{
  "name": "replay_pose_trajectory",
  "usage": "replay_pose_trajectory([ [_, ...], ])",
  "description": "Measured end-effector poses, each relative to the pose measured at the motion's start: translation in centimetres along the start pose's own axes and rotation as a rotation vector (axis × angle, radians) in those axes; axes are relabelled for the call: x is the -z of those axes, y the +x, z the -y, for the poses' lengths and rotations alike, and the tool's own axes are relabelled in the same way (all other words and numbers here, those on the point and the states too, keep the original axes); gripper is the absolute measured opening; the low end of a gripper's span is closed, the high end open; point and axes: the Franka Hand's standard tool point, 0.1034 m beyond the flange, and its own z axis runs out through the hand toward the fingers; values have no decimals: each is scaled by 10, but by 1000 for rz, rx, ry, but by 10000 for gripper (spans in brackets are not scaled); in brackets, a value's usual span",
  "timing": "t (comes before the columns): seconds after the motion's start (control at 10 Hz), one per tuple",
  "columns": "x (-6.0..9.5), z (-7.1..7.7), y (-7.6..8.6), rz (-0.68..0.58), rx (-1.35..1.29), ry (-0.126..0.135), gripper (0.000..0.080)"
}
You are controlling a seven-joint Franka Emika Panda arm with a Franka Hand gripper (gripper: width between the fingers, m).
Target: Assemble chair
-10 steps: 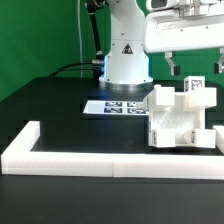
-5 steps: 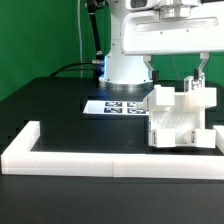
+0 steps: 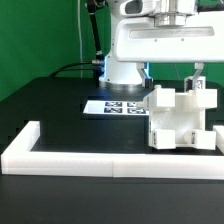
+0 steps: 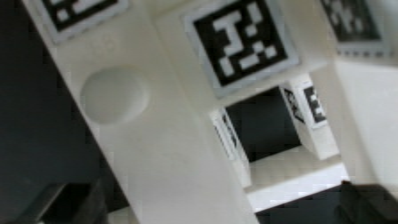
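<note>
White chair (image 3: pixel 178 125) with black-and-white square tags (image 4: pixel 240 42), black table (image 3: pixel 60 110)

Robotics lab: green backdrop (image 3: pixel 40 30), black table (image 3: pixel 55 100), tagged marker board (image 3: pixel 112 106), white border wall (image 3: pixel 80 160), arm's base (image 3: pixel 125 68).

The marker board (image 3: pixel 112 106) lies on the black table (image 3: pixel 60 100), behind the white border wall (image 3: pixel 70 158).

You see a glossy white arm (image 3: pixel 122 68) with rounded, swollen casings and a stout base, just toward twelve o'clock from the middle of the exterior view. The gripper (image 3: pixel 174 74), at one o'clock, has a broad, boxy white housing (image 3: pixel 165 40) with a grey fitting (image 3: pixel 150 8) on top. Two slim dark fingers (image 3: pixel 198 72) hang beneath. A black cable (image 3: pixel 93 38) runs down at the base's nine o'clock.
</note>
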Motion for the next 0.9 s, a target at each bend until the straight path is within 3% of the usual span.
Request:
replay_pose_trajectory([
  [0.5, 0, 2, 0, -1, -12, 1, 649],
  [0.9, -10, 25, -5, -7, -48, -4, 649],
])
